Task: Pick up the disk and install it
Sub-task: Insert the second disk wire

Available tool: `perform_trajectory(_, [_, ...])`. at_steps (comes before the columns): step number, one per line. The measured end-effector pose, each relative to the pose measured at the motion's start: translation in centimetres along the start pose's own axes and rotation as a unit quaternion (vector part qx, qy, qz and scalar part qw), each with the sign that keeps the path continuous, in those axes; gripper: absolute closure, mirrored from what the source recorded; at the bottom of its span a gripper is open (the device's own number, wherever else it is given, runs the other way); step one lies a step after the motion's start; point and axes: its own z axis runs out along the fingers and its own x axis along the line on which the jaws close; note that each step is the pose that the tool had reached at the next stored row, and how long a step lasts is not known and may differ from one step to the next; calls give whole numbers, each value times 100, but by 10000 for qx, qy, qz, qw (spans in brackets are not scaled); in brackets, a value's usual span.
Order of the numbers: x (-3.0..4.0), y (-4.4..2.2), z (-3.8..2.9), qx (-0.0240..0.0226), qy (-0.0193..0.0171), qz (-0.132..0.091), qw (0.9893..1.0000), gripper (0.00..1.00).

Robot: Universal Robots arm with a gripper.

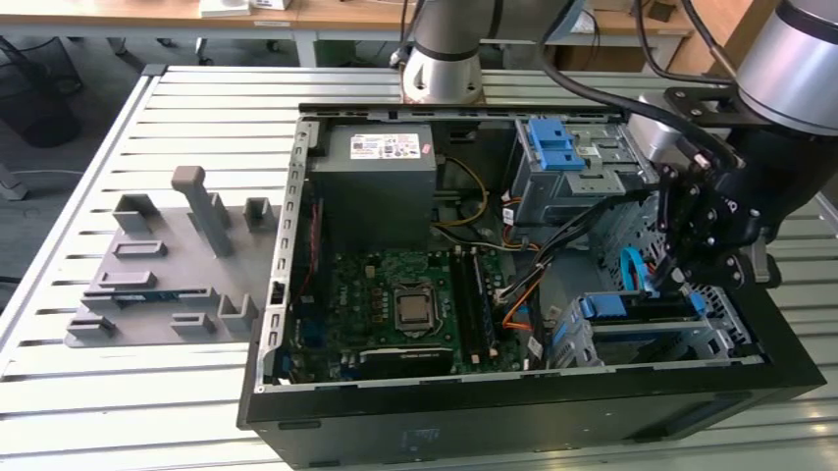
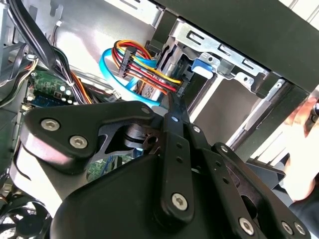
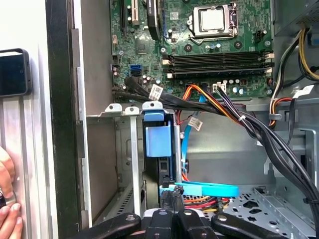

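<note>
The disk [image 1: 637,307], with its blue carrier bracket, sits edge-on in the metal drive cage [image 1: 713,339] at the case's front corner, on the exterior view's right. In the first wrist view the disk [image 3: 157,142] stands in its slot between the cage rails. My gripper [image 1: 677,280] hangs just above it. Its fingertips are together, at the disk's near end [image 3: 169,195], and I cannot tell whether they touch it. In the second wrist view my gripper [image 2: 173,107] points toward the disk's blue tab [image 2: 202,67].
A blue flat cable [image 3: 204,189] and a bundle of coloured wires [image 2: 142,62] run close beside the fingers. The motherboard [image 1: 406,304] and the grey power supply [image 1: 373,182] fill the case. A grey fixture [image 1: 164,270] lies on the slatted table. A person's hand [image 3: 7,201] rests outside the case wall.
</note>
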Motion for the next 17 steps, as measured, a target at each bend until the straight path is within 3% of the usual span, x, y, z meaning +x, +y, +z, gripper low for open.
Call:
perform_trajectory(6, [-1,-1,-45,-1,2,0,10000,89])
perform_trajectory(17, [-3,-3,-41,-1,4,0,10000,89])
